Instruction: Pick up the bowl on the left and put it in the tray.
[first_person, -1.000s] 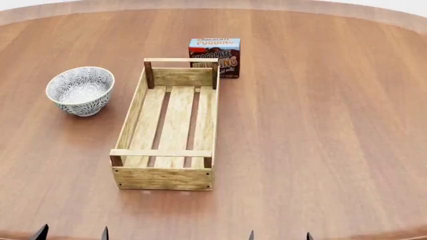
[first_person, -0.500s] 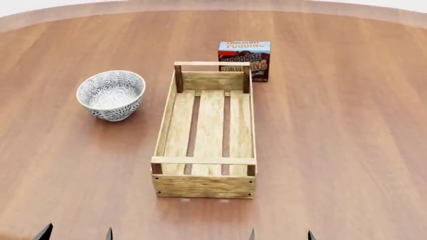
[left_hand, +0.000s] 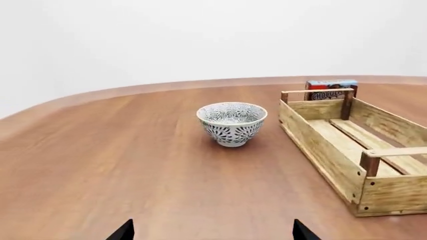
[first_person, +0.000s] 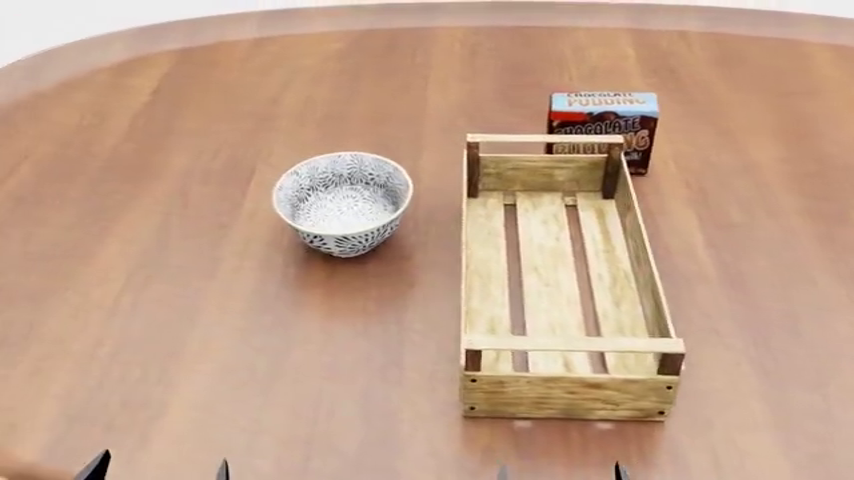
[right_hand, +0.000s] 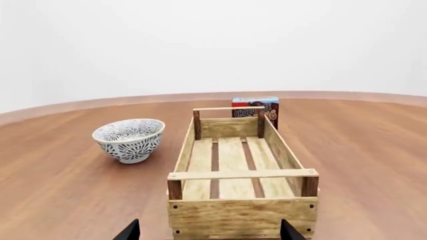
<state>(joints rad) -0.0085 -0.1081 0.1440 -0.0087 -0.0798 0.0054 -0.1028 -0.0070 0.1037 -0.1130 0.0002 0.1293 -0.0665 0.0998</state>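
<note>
The bowl (first_person: 343, 202), white with a grey-blue floral pattern, stands upright on the round wooden table (first_person: 160, 300), left of the tray. The tray (first_person: 565, 277) is a long light-wood crate with a slatted bottom and nothing in it. Both grippers sit at the near table edge with only their dark fingertips showing. My left gripper (first_person: 158, 468) is open, well short of the bowl (left_hand: 231, 123), which lies ahead of it in its wrist view. My right gripper (first_person: 559, 470) is open just in front of the tray's near end (right_hand: 241, 210), with nothing between its fingers.
A chocolate pudding box (first_person: 603, 127) stands upright just behind the tray's far end. The table's curved far edge (first_person: 427, 12) runs across the back. Bare wood lies between the bowl and the near edge.
The head view has swung left: bowl, tray and pudding box all sit further right in the picture than before. The objects keep their places relative to one another. Both grippers stay open.
</note>
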